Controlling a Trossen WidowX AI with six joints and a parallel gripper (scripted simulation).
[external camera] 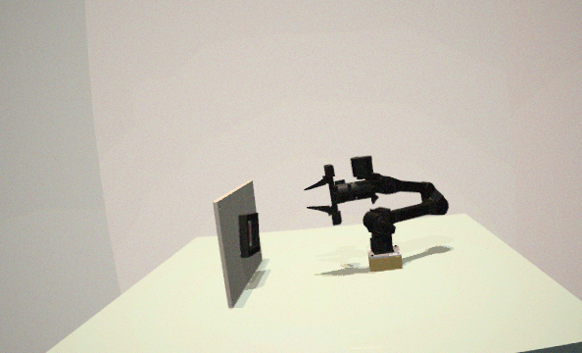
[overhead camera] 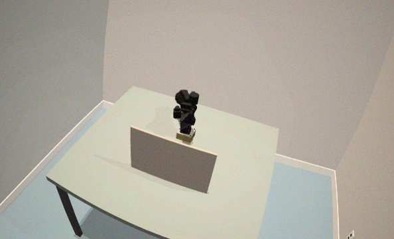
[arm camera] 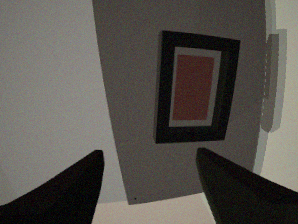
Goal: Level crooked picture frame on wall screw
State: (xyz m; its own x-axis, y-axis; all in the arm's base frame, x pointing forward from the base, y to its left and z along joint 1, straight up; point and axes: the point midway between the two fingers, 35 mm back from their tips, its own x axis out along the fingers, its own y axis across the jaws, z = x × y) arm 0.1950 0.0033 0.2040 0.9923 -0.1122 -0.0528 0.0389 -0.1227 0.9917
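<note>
As the exterior view runs from its left, the near vertical edge of the upright panel (overhead camera: pixel 172 159) (external camera: pixel 227 245) (arm camera: pixel 132 100) comes first, a pale slab standing left of centre on the table (overhead camera: pixel 233 172) (external camera: pixel 320 314). Just right of that edge hangs the black picture frame (external camera: pixel 244 235) (arm camera: pixel 165 90), on the panel's face toward the arm (overhead camera: pixel 185 116) (external camera: pixel 411 213), with panel surface around it; its exact tilt cannot be told at this slant. Next comes open air, wide enough that nothing touches, and then, at mid-frame, the gripper (external camera: pixel 306 198) (arm camera: pixel 150 156), its two fingers spread one above the other, pointing left, with nothing between them. The picture frame thus lies left of the fingertips, well apart and somewhat lower. Farther right, the arm folds back at its elbow above the tan base block (overhead camera: pixel 184 136) (external camera: pixel 385 262). In the wrist view, the panel's left edge runs down between the fingertips, and the picture frame, with its red picture (arm camera: pixel 194 87), sits upper right of centre, above the right fingertip. From the top view, the panel's back faces the camera and hides the picture frame.
</note>
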